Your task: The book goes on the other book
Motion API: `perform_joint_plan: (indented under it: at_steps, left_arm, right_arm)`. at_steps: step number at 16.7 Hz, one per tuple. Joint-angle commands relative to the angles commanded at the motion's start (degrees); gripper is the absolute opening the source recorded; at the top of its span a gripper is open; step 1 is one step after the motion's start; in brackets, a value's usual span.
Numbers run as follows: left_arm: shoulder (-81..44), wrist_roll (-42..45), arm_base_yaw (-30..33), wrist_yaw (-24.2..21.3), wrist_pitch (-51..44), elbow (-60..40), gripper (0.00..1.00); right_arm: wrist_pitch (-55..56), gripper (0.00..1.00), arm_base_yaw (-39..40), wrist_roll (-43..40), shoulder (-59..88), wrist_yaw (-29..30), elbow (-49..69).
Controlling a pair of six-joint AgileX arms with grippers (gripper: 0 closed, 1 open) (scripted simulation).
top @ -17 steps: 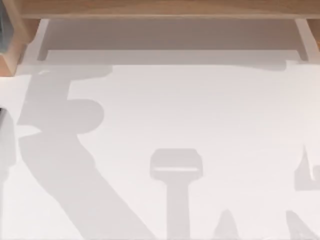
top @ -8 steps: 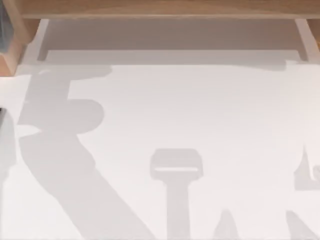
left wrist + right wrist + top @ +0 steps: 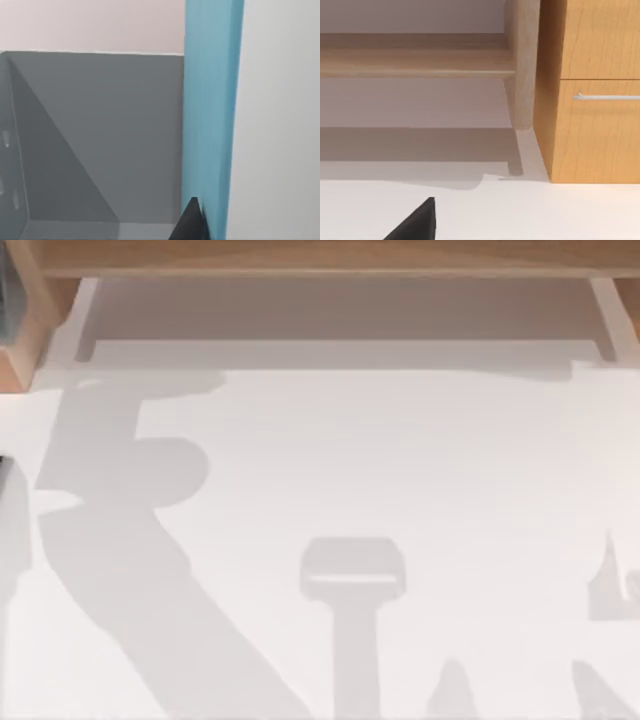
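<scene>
A blue book (image 3: 212,115) stands upright and very close in the left wrist view, its narrow face toward the camera, against a grey boxed-in space (image 3: 100,135). A dark part of my left gripper (image 3: 190,222) touches the book's lower edge. The other book is out of view. In the right wrist view a dark part of my right gripper (image 3: 417,222) hangs over the white table (image 3: 530,210). In the top view the arms appear as grey shadows on the table (image 3: 400,460).
A wooden shelf (image 3: 330,260) runs along the table's far side, with a bluish strip (image 3: 8,300) at its left end. The right wrist view has a wooden cabinet (image 3: 595,135) with a drawer handle (image 3: 607,96) and a rounded wooden post (image 3: 522,65).
The small shadow at the table's right edge has changed slightly in shape. Nothing else has visibly moved.
</scene>
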State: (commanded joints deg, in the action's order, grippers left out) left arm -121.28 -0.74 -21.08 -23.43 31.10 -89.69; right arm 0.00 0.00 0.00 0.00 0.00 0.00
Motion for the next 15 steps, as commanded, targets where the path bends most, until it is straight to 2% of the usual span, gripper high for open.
perform_joint_plan:
  at_steps: [15]
  left_arm:
    - [2.7, 0.1, -0.7, -0.4, -1.0, 1.7, 0.0]
  right_arm:
    - [0.0, 1.0, 0.0, 0.0, 0.0, 0.0, 0.0]
